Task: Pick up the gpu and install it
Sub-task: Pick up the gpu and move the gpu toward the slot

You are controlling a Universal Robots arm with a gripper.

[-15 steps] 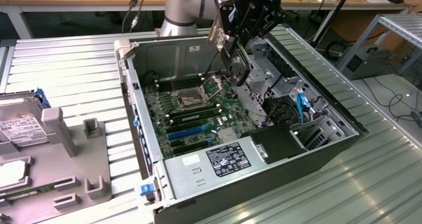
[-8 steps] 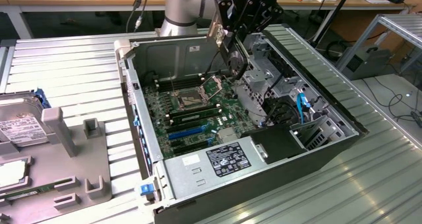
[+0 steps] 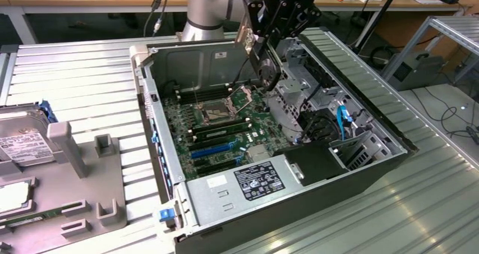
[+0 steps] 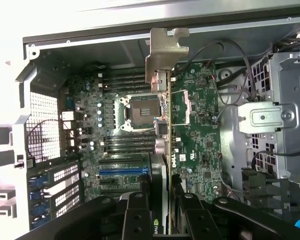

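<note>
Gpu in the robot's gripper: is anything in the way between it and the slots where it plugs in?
Nothing visible is in the way. The gripper holds the gpu on edge over the open case, and the blue slot on the motherboard lies bare.

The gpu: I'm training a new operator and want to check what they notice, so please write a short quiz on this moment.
1. True or false: the gpu is already seated in a motherboard slot.
2. What is the hand shut on? A) a hard drive B) the gpu C) a memory stick
3. In the wrist view, what silver part shows at the card's end farthest from the hand?
Key: 1 false, it hangs over the open computer case. 2 B. 3 the metal bracket.
</note>
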